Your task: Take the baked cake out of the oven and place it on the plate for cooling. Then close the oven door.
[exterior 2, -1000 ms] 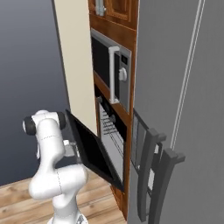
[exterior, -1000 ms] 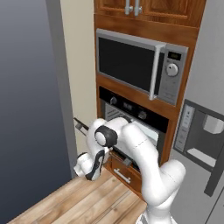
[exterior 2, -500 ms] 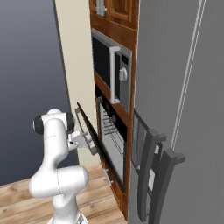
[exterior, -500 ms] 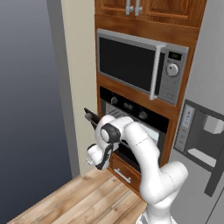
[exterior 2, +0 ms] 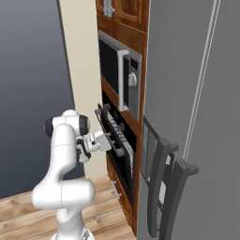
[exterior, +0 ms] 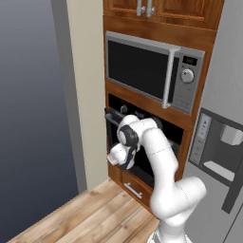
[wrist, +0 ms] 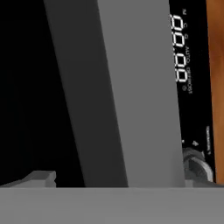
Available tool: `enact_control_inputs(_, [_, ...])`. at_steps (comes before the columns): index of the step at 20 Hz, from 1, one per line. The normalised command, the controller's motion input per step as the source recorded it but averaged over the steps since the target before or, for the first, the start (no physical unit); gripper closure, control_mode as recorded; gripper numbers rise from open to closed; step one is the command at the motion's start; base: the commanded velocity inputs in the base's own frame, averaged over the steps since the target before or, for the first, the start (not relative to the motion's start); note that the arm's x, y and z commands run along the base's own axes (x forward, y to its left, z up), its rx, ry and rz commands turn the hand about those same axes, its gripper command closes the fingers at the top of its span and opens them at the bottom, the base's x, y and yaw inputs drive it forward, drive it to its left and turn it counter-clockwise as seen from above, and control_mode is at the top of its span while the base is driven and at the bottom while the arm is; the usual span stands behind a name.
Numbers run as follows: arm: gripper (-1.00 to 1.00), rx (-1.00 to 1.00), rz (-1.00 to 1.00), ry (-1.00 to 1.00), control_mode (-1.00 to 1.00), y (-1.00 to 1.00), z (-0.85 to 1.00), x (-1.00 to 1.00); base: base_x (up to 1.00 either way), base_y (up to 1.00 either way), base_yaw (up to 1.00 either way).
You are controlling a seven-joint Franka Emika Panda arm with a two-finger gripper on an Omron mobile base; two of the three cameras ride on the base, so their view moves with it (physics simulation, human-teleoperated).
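Note:
The black oven (exterior: 163, 135) sits below the microwave, framed in wood. Its oven door (exterior 2: 108, 134) leans only a little way out from the front, almost upright. My gripper (exterior: 124, 160) (exterior 2: 104, 140) is against the door's outer face, just under its top edge. In the hand view the door's silver bar handle (wrist: 127, 96) runs slantwise right in front of my gripper (wrist: 116, 179), whose fingertips (wrist: 43, 177) stand wide apart, open, on either side of it. Beside the bar show the oven's display (wrist: 179, 48) and a knob (wrist: 197, 162). The cake and the plate are out of view.
A silver microwave (exterior: 152, 71) is above the oven, and a drawer (exterior: 133, 187) below it. A grey fridge (exterior: 220, 142) with dark handles (exterior 2: 161, 187) stands to the right. A pale wall panel (exterior: 88, 95) flanks the left. The floor (exterior: 90, 218) is wood.
The oven door has swung up from roughly half open to nearly shut. My hand rose and moved toward the oven with it, and the jaws widened slightly.

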Motion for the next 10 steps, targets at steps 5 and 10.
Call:
enact_control_inputs(5, [-1.00,0.00,0.00,0.10,-1.00,-0.73,0.04,0.68,0.00,0.00,0.00])
enact_control_inputs(10, [-1.00,0.01,0.00,0.14,-1.00,-0.74,0.00,0.65,0.00,0.00,0.00])
